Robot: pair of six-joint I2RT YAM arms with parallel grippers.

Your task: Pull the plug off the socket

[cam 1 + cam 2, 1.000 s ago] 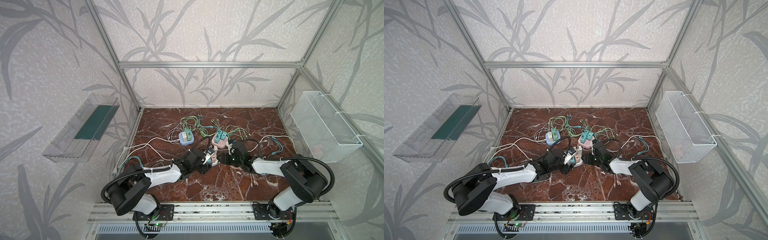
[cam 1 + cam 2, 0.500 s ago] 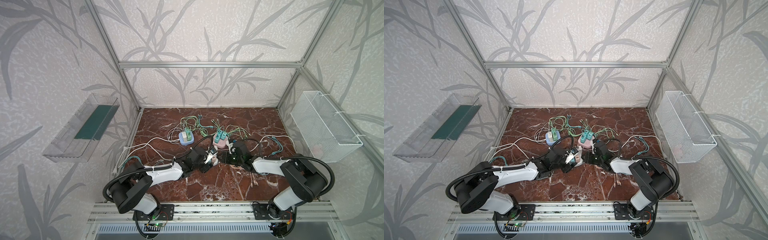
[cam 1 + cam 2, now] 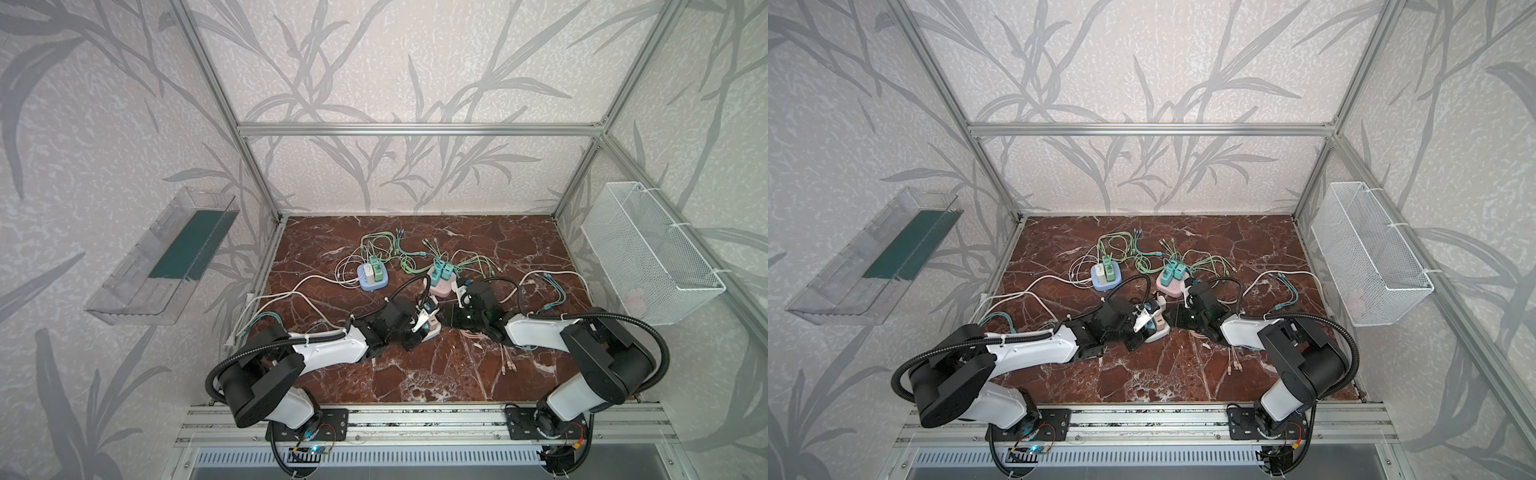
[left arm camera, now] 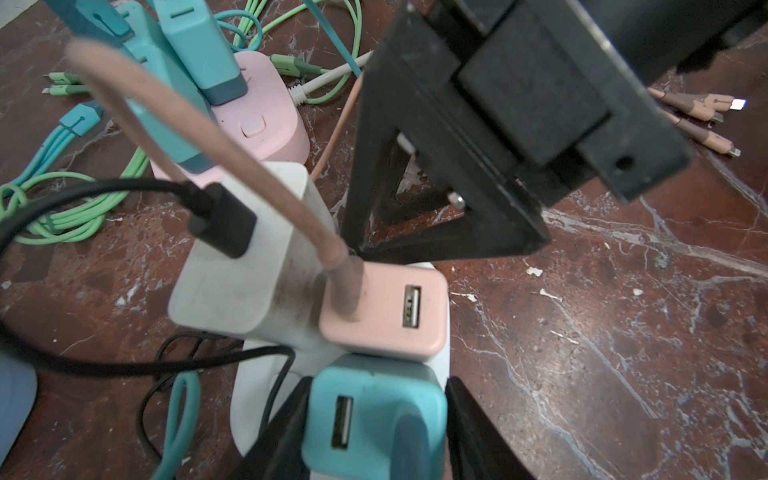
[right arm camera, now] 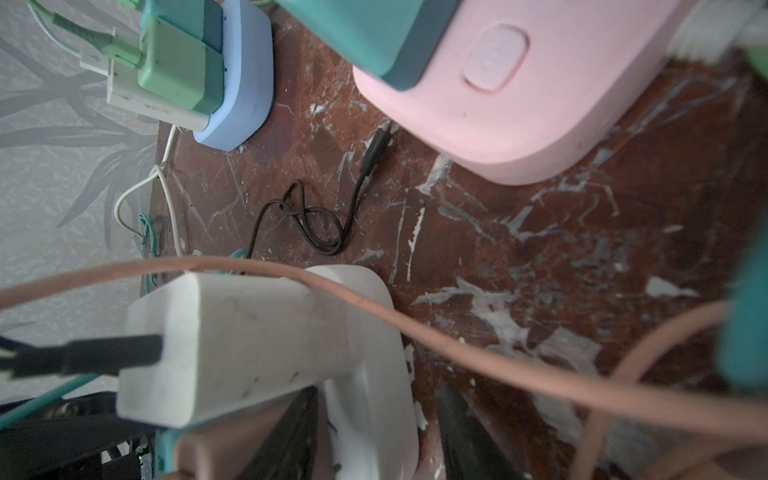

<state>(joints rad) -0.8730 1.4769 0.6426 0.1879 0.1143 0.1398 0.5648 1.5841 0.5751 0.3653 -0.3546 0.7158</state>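
**Left wrist view: fingers on the teal plug, its seat out of sight**

The left gripper (image 4: 379,384) has its two black fingers (image 4: 286,436) set against opposite sides of the teal plug (image 4: 374,415), pinching it. The picture's edge cuts off the lower part of the plug and the rest of both fingers. The plug stands on the white socket (image 4: 253,399), just beside a pink plug (image 4: 382,311) and a white plug (image 4: 249,282). Where its pins meet the socket is hidden. A blurred pink cable (image 4: 249,187) crosses in front of the white plug.

In the right wrist view the right gripper (image 5: 376,395) has a finger on either side of the end of the socket (image 5: 365,332). Blur and the frame edge hide the contact, so I cannot tell whether it clamps. In both top views the two grippers meet over the socket (image 3: 434,330) (image 3: 1160,328) and cover most of it. The teal plug is too small to make out there. A pink socket (image 4: 266,120) lies near on the marble table (image 4: 582,332).
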